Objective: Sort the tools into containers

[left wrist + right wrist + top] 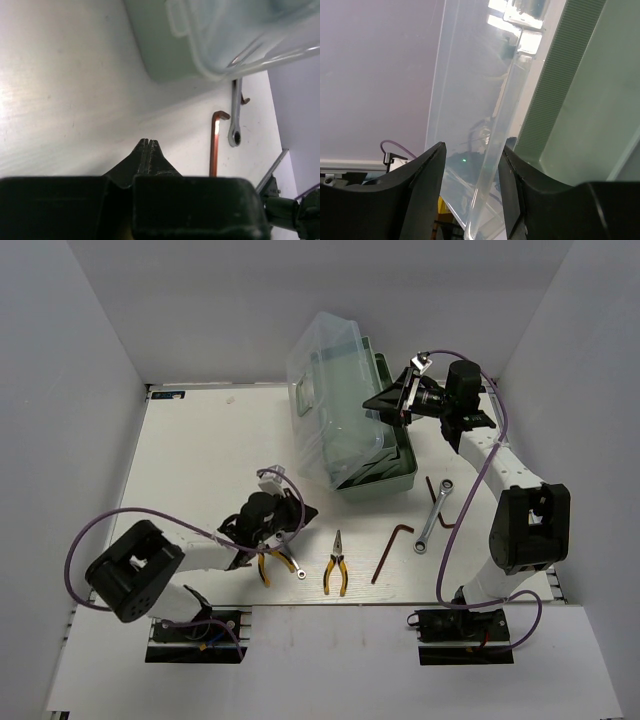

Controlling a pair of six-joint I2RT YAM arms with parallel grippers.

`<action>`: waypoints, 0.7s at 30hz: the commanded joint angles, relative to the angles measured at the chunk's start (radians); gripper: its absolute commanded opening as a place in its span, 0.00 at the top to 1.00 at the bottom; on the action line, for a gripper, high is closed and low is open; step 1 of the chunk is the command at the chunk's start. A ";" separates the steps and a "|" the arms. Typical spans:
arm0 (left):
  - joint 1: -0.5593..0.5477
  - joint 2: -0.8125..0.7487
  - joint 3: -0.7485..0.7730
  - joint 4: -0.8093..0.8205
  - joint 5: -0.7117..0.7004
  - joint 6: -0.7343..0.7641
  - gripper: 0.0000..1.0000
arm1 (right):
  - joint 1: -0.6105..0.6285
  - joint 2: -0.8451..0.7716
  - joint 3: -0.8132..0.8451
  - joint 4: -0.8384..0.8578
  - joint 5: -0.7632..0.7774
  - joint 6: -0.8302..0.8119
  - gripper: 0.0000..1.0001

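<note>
My left gripper [303, 512] [133, 181] is shut on nothing, above the table; yellow-handled pliers lie under the arm. My right gripper [385, 403] [472, 165] is open, with its jaws on either side of the raised clear lid's edge [495, 165] of the pale green toolbox [385, 480] [170, 55]. On the table lie a second pair of pliers [336, 565], a silver wrench [435, 512] [236, 120], another wrench [296, 569] and a reddish hex key [392, 552] [215, 145].
Another hex key [432, 492] lies partly under the right-hand wrench. White walls enclose the table at the back and on both sides. The tilted lid [325, 380] overhangs the toolbox's left side. A purple cable [100, 530] loops by the left arm.
</note>
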 commanded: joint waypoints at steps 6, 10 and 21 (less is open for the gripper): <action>-0.106 0.295 -0.114 0.651 -0.262 -0.239 1.00 | 0.003 -0.013 0.024 0.168 -0.032 0.090 0.48; -0.133 0.489 -0.072 0.944 -0.330 -0.282 1.00 | 0.000 -0.017 0.016 0.177 -0.033 0.101 0.48; -0.153 0.659 0.116 1.020 -0.382 -0.314 1.00 | 0.003 -0.024 0.007 0.221 -0.050 0.148 0.48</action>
